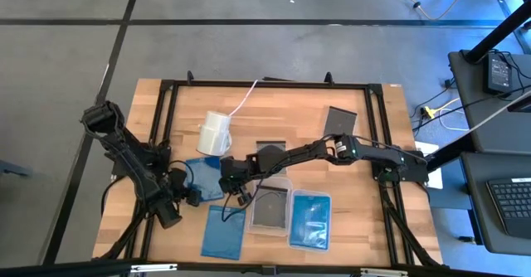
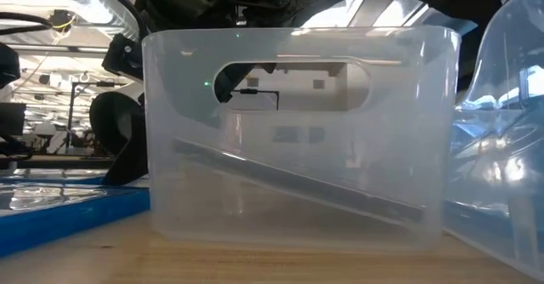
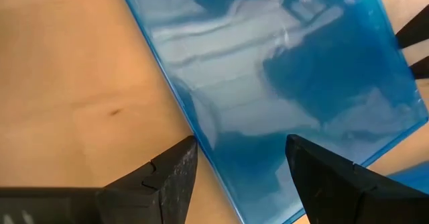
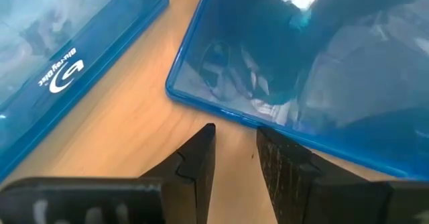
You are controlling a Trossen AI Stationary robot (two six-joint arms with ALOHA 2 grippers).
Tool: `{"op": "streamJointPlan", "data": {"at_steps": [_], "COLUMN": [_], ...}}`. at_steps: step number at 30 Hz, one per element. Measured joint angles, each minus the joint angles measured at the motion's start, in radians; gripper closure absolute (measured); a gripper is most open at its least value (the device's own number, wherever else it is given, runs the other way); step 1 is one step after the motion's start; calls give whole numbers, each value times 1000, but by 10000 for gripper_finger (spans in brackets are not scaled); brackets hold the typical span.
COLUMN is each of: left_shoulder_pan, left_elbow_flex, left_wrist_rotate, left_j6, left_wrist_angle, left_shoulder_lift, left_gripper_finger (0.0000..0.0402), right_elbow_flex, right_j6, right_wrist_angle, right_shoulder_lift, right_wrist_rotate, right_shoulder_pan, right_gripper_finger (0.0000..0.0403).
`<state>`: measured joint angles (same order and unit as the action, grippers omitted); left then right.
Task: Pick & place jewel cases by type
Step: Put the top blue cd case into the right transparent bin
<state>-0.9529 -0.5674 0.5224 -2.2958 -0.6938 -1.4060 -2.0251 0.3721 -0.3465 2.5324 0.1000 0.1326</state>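
Observation:
A translucent blue jewel case [image 1: 202, 176] lies flat on the table left of centre, and both grippers are at it. My left gripper [image 1: 189, 196] is open at its near left side, and the case's edge [image 3: 201, 137] runs between the fingers. My right gripper [image 1: 235, 190] reaches in from the right, open by a narrow gap [image 4: 234, 140], with its tips at that case's edge [image 4: 221, 113]. A second blue case [image 1: 222, 231] lies near the table's near edge. A third blue case [image 1: 309, 219] and a dark one [image 1: 270, 209] lie in trays. Two dark cases [image 1: 340, 119] [image 1: 267, 149] lie farther back. My right gripper's fingertips [image 4: 263, 138] stand right at the near edge of the blue case, slanting down at it from the table's right. I cannot tell whether they touch it. The case lies flat on the wood.
A white cup with a cord [image 1: 216, 133] stands just beyond the blue case. Two clear trays [image 1: 288, 196] [image 1: 328, 227] sit side by side right of the grippers; in the low view one tray [image 2: 297, 131] fills the picture. A black frame [image 1: 166, 128] runs round the table.

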Motion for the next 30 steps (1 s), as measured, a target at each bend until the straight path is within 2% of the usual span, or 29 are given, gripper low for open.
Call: {"op": "streamJointPlan", "data": {"at_steps": [4,19,30], "left_shoulder_pan": [-8,-45,-49], "left_elbow_flex": [4,-2,-3], "left_wrist_rotate": [37,37,76], "left_j6": [6,4,-7], "left_wrist_angle": [-13,70,99], "left_shoulder_lift": [-2,0,1], "left_gripper_finger": [180,180,180], "right_elbow_flex": [1,1,1], "right_j6": [0,1,0], "right_wrist_angle": [-4,-32,-51], "right_shoulder_lift": [0,-2,-2], "right_wrist_rotate": [2,1,-1], "right_shoulder_pan": [0,-3,-4], "right_gripper_finger": [284,284,284]}}
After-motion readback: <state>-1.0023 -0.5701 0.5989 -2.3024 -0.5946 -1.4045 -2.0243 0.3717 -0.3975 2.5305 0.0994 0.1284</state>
